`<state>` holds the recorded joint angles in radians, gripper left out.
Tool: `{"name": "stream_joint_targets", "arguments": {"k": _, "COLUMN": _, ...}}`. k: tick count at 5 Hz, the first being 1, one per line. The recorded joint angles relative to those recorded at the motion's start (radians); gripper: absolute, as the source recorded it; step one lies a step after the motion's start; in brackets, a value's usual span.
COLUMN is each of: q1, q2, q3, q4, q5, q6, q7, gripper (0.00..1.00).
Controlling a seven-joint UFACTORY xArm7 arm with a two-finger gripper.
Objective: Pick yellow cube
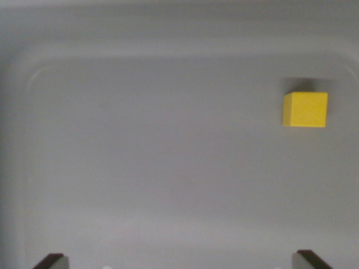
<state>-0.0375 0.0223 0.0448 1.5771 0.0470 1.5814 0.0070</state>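
Wrist view looks straight down into a shallow grey tray (33,78) with rounded corners, its raised rim curving along the top and the wrist view's left; the tray floor is plain, matte and evenly lit, a little paler toward the bottom of the frame; the yellow cube (305,110) sits on that floor in the upper part of the wrist view's right, near the tray's right side and below its far rim, resting flat and upright with its top face and a narrow sliver of its left face showing; a soft dark shadow lies just behind it, toward the top of the frame; the gripper (179,260) shows only as two dark fingertips (51,261) poking in at the bottom edge, one at the wrist view's left and one at the wrist view's right, each with a pale inner face; the fingers are spread wide, with bare tray floor filling the gap between them and nothing held; the cube is well apart from both tips, lying above the right-hand one and far to the right of the gap's centre line, touching neither finger.
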Motion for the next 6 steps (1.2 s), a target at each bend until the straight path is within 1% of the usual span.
{"name": "stream_joint_targets", "arguments": {"k": 1, "q1": 0.0000, "q2": 0.000, "q3": 0.000, "q4": 0.000, "q5": 0.0000, "q6": 0.000, "q7": 0.000, "gripper": 0.00}}
{"name": "stream_joint_targets", "arguments": {"k": 2, "q1": -0.0054, "q2": 0.018, "q3": -0.003, "q4": -0.006, "q5": 0.0016, "q6": -0.021, "q7": -0.010, "gripper": 0.00}}
{"name": "stream_joint_targets", "arguments": {"k": 3, "q1": -0.0054, "q2": 0.018, "q3": -0.003, "q4": -0.006, "q5": 0.0016, "q6": -0.021, "q7": -0.010, "gripper": 0.00}}
{"name": "stream_joint_targets", "arguments": {"k": 4, "q1": -0.0122, "q2": 0.040, "q3": -0.006, "q4": -0.013, "q5": 0.0035, "q6": -0.048, "q7": -0.023, "gripper": 0.00}}
{"name": "stream_joint_targets", "arguments": {"k": 5, "q1": -0.0122, "q2": 0.040, "q3": -0.006, "q4": -0.013, "q5": 0.0035, "q6": -0.048, "q7": -0.023, "gripper": 0.00}}
{"name": "stream_joint_targets", "arguments": {"k": 6, "q1": -0.0198, "q2": 0.065, "q3": -0.010, "q4": -0.021, "q5": 0.0057, "q6": -0.078, "q7": -0.037, "gripper": 0.00}}
